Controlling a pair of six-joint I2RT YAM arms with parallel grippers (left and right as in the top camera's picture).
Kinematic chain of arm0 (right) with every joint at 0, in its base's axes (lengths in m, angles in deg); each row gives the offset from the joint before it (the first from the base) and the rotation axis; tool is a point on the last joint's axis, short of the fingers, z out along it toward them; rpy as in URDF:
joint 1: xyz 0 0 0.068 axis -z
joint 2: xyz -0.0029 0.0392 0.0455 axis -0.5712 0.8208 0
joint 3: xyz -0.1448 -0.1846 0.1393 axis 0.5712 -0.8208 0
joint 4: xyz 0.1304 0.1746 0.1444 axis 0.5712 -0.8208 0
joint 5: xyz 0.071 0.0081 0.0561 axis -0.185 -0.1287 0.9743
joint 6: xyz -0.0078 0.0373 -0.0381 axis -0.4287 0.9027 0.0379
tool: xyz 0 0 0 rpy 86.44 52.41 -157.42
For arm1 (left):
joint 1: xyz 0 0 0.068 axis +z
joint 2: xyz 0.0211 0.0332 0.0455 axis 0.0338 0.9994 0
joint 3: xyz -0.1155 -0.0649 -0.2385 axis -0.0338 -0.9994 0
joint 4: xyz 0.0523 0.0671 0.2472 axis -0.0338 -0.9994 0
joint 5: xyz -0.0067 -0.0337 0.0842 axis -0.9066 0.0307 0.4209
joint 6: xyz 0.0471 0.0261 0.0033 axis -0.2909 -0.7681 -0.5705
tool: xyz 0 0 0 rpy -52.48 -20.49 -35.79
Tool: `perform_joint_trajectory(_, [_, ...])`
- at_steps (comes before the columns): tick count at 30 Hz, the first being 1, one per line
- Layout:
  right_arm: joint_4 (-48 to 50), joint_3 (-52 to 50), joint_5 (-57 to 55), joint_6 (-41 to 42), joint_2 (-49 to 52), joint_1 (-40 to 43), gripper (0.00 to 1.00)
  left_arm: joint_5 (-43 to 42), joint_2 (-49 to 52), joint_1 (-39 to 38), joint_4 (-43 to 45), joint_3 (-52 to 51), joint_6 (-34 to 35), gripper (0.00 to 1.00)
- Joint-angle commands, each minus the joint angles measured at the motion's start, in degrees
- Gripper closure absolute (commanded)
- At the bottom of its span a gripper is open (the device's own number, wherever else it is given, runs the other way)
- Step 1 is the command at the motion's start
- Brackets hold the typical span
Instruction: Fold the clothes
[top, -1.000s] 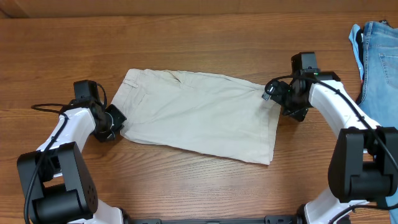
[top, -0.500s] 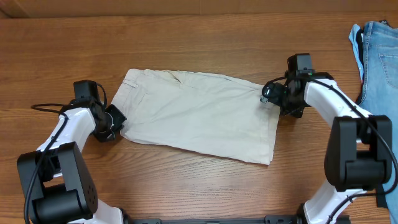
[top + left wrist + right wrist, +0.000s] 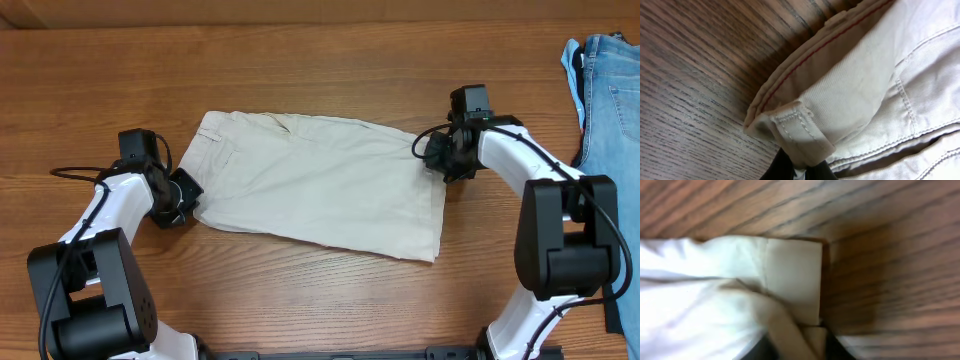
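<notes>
The clothes, one pair of cream khaki shorts (image 3: 320,185), lie flat across the middle of the wooden table, waistband to the left and leg hems to the right. My left gripper (image 3: 190,195) is shut on the waistband's near corner. In the left wrist view, the dark fingers (image 3: 782,170) pinch that corner of the shorts (image 3: 865,75) by a belt loop. My right gripper (image 3: 432,155) sits at the far right hem corner. The right wrist view is blurred, with the hem (image 3: 790,275) between the closing fingers (image 3: 837,347).
Blue denim jeans (image 3: 610,90) lie at the table's far right edge, just beyond the right arm. Bare wood (image 3: 300,60) surrounds the shorts on every side. A black cable (image 3: 75,172) trails left of the left arm.
The right gripper has slid left onto the hem corner and is closing on it from wide open. The left arm and the shorts have stayed still.
</notes>
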Motion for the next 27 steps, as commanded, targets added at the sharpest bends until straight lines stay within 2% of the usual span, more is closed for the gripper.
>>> perform_joint_trajectory(1, [1.5,-1.1,1.2,2.0,2.7,-0.6,0.96,-1.6,0.8,0.5,-0.2,0.7,0.8,0.95])
perform_joint_trajectory(3, [4.3,-1.1,1.2,2.5,2.7,-0.6,0.96,-1.7,0.8,0.5,-0.5,0.7,1.2,0.89])
perform_joint_trajectory(7, [11.0,-1.1,1.2,2.7,2.7,-0.6,0.96,-5.3,0.8,0.5,-1.5,0.7,2.5,0.96])
perform_joint_trajectory(13, [22.2,-1.1,1.2,3.2,2.8,-0.5,0.96,-13.6,0.8,0.3,-1.8,0.5,5.9,0.96])
perform_joint_trajectory(16, [28.0,-1.1,1.0,7.0,3.3,-0.5,0.96,-13.0,0.8,-0.9,-1.4,0.5,9.0,0.96])
perform_joint_trajectory(19, [32.8,-1.0,1.0,10.0,4.0,-0.5,0.96,-11.9,0.8,-2.6,-0.2,0.5,9.2,0.96])
perform_joint_trajectory(24, [32.5,0.8,1.2,10.0,4.0,-0.5,0.96,-8.1,0.8,-5.3,1.4,0.5,9.3,0.96])
perform_joint_trajectory(25, [31.7,1.3,1.2,10.0,4.0,-0.5,0.95,-7.1,0.8,-5.7,1.6,0.5,9.3,0.95])
perform_joint_trajectory(26, [30.7,1.9,1.2,10.0,4.0,-0.5,0.86,-5.9,0.8,-6.1,1.6,0.5,9.3,0.92])
perform_joint_trajectory(27, [29.5,2.5,1.2,10.0,4.0,-0.5,0.67,-4.9,0.8,-6.3,1.6,0.5,9.3,0.88])
